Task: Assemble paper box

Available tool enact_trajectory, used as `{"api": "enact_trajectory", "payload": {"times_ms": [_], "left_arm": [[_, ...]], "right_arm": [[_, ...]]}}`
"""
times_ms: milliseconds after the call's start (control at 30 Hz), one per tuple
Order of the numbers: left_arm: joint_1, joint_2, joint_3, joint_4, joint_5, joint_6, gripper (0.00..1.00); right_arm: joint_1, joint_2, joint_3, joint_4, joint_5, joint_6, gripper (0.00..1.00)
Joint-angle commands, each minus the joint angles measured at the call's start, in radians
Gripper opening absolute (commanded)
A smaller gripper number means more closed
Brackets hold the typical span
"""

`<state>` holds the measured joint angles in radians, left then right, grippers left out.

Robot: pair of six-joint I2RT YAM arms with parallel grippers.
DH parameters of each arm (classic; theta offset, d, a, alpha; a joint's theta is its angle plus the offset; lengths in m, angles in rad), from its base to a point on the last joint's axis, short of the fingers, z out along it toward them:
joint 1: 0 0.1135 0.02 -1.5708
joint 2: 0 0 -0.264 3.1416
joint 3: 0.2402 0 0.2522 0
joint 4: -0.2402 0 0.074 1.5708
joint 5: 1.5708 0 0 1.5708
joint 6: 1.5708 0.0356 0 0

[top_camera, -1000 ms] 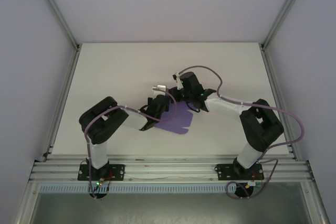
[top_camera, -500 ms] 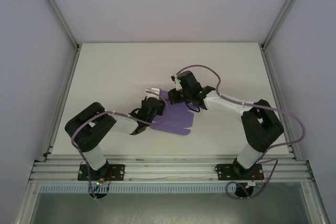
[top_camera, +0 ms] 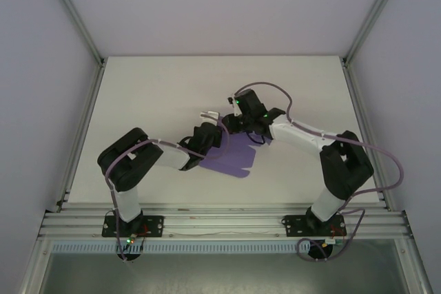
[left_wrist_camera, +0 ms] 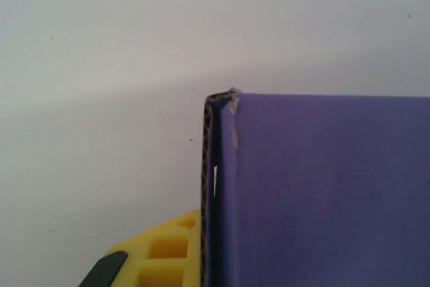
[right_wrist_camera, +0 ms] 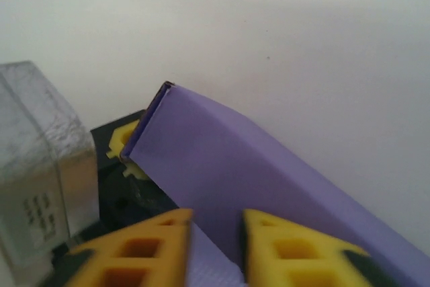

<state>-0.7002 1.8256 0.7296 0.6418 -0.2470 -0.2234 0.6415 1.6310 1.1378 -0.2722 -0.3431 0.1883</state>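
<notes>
The left gripper (top_camera: 215, 137) sat slightly further left half a second ago; it is still at the box (top_camera: 233, 158), mid-table. A raised wall stands just beside its yellow finger (left_wrist_camera: 168, 250); that gripper is almost closed. The right gripper (right_wrist_camera: 216, 226) is opening at a raised wall. Both arms appear positioned to continue folding the walls.

Free table (top_camera: 145, 94) surface lies far, left and right of centre. At centre the paper box (top_camera: 238, 160), left end effector (top_camera: 209, 135) and right end effector (top_camera: 233, 127) stand close together, closing the passage between both arms.
</notes>
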Motion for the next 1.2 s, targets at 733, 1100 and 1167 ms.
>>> {"api": "enact_trajectory", "payload": {"times_ms": [733, 1100, 1167], "left_arm": [[0.011, -0.47, -0.047, -0.363, -0.044, -0.213, 0.0], [-0.001, -0.399, -0.016, -0.364, -0.051, -0.285, 0.0], [-0.008, -0.391, -0.004, -0.373, -0.058, -0.308, 0.0]], "right_arm": [[-0.078, -0.451, -0.197, -0.097, 0.275, -0.048, 1.0], [-0.008, -0.354, -0.283, 0.364, 0.243, 0.202, 1.0], [0.049, -0.333, -0.282, 0.371, 0.45, 0.275, 1.0]]}}
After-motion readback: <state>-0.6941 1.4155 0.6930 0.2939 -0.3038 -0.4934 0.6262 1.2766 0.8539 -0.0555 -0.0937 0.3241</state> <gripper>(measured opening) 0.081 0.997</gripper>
